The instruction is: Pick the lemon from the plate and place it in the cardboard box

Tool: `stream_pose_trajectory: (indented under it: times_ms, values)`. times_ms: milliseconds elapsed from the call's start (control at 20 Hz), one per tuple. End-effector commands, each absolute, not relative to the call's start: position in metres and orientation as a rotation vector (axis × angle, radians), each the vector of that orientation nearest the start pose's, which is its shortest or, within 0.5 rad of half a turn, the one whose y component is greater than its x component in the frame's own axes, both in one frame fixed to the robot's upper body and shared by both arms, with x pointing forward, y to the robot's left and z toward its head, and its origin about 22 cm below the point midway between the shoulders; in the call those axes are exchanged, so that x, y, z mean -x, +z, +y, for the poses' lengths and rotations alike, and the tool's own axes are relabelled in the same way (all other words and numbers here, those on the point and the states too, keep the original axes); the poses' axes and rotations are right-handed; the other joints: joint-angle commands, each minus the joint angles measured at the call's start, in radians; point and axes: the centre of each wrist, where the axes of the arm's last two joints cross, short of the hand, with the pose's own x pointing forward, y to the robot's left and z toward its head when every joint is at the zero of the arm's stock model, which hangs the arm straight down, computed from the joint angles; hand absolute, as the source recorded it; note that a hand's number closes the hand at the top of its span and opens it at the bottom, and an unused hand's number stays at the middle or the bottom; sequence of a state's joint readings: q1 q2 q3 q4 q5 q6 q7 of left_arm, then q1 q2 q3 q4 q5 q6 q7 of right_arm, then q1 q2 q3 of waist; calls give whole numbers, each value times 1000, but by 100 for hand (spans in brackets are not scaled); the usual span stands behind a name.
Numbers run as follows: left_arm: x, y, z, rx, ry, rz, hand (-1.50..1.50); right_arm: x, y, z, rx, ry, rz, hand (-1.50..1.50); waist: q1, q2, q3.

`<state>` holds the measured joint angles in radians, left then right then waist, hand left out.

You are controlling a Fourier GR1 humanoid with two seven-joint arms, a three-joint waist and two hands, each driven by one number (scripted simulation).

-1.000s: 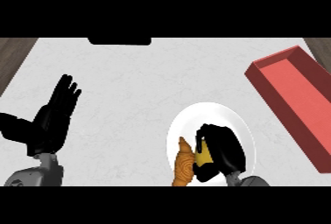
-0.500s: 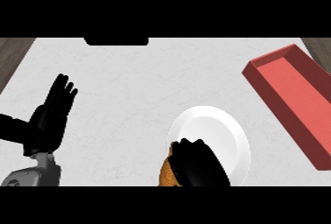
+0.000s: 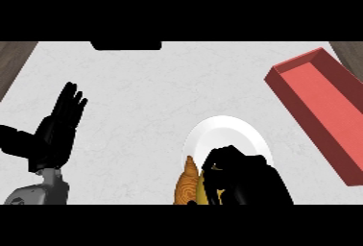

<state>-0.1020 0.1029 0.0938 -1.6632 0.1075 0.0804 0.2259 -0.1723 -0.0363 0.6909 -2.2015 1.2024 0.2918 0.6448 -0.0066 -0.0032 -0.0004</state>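
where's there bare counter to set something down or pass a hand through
The widest bare stretch of counter lies between the resting left hand and the red box, above the plate. A narrower lane runs between plate and box. It is crowded at the plate's lower edge, where the right hand is curled beside an orange-brown object.

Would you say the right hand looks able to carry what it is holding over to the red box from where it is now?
Probably yes. The right hand is curled over something yellowish at the white plate's near edge, and only bare counter shows between the plate and the open-topped red box to its right.
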Motion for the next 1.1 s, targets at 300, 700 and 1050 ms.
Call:
stream_pose_trajectory:
  times_ms: [300,700,1050]
  values:
    - [-259,65,252,-67,98,-1561,0,-202,215,-152,1043,658,-1668,150,10,4,0]
    - [-257,55,256,-72,122,-1559,0,-246,216,-219,1074,631,-1585,150,9,3,1]
    - [-257,53,260,-68,91,-1558,0,-303,197,-274,1298,658,-1509,150,19,6,1]
